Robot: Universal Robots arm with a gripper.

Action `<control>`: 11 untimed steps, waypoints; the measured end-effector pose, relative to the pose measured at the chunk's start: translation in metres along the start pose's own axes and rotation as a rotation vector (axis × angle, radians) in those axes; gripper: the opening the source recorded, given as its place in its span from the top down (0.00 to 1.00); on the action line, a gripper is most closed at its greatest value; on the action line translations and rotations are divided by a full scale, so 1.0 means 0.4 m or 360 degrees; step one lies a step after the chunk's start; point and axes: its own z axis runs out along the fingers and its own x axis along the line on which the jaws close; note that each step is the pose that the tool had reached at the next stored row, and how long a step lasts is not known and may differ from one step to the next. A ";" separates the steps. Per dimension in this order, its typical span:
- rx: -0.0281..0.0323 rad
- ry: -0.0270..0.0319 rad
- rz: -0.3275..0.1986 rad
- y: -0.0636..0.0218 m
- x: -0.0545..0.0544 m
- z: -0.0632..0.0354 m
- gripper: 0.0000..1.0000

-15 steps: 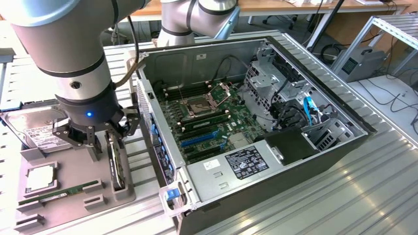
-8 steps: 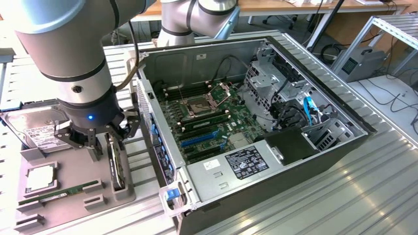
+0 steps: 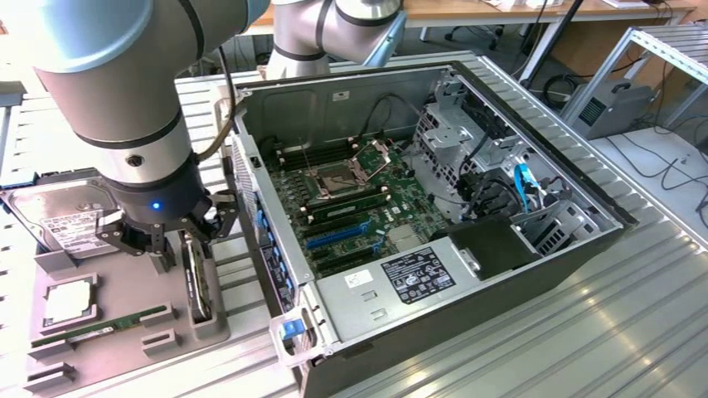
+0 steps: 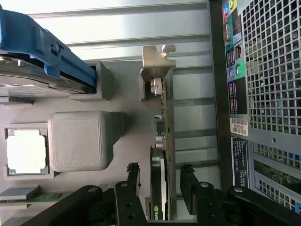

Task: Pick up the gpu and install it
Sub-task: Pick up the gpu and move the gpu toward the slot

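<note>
Wrist view: slim gpu (image 4: 164,136), apparently edge-on.

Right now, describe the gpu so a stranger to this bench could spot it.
At the exterior view's left of the open computer case lies a grey tray. The gpu is the thin black card standing on edge in its slot nearest the case, under the open pincer. Unlike the silver hard drive and green memory stick, it ends in a pale bracket.

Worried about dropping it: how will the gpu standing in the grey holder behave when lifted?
Probably stiff: the gpu is a flat board with a metal bracket. Standing thin on edge, it may tip once freed. Its bare circuitry looks fragile.
</note>
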 end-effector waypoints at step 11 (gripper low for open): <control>0.00001 0.00001 0.0000 -0.001 0.000 0.024 0.52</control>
